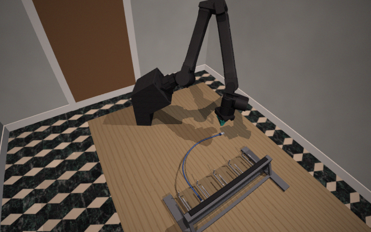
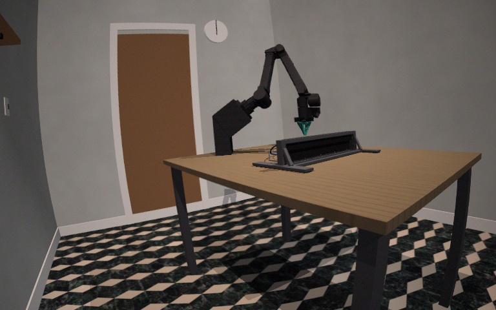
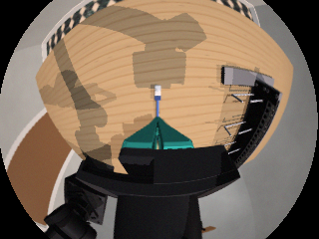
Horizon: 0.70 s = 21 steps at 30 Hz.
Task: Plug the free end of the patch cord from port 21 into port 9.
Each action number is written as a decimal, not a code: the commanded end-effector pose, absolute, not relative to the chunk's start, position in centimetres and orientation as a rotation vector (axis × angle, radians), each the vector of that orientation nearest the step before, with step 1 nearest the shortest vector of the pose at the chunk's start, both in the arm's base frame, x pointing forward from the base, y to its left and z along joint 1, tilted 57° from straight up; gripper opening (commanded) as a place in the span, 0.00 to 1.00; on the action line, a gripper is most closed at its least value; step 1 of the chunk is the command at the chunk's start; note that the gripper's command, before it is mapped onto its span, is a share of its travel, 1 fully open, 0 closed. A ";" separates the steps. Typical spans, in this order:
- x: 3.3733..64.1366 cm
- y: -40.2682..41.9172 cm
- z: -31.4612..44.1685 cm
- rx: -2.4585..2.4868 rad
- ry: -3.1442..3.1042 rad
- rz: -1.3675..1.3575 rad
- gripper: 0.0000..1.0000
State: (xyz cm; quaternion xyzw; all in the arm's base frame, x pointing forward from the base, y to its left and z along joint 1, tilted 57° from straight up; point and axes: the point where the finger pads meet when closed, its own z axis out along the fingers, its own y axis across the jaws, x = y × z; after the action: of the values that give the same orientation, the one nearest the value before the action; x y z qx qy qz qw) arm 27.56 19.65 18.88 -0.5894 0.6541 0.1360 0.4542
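A blue patch cord (image 1: 191, 152) runs in an arc from the back of the rack's panel (image 1: 229, 188) across the table. Its free plug (image 1: 221, 133) lies flat on the wood, pale and small. My gripper (image 1: 221, 122) has teal fingers, is shut and empty, and hangs above the table just behind the plug, apart from it. In the wrist view the shut fingers (image 3: 158, 134) point down with the plug (image 3: 159, 92) lying just beyond them. In the exterior view the gripper (image 2: 304, 128) hovers above and behind the panel (image 2: 316, 146). The port numbers cannot be read.
The grey rack stands on two long feet (image 1: 276, 179) near the table's front right. Several wire cable hooks (image 1: 219, 176) stick out behind the panel. The black arm base (image 1: 149, 95) stands at the table's far end. The table's right edge is close to the gripper.
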 end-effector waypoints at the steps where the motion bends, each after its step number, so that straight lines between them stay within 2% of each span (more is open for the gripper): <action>1: 28.2 19.2 19.5 -1.432 1.634 0.334 0.00; 21: 28.1 19.1 19.3 -1.431 1.639 0.337 0.00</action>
State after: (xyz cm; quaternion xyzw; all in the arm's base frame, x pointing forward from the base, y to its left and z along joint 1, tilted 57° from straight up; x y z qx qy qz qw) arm 27.58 19.60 18.84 -0.5884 0.6553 0.1365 0.4535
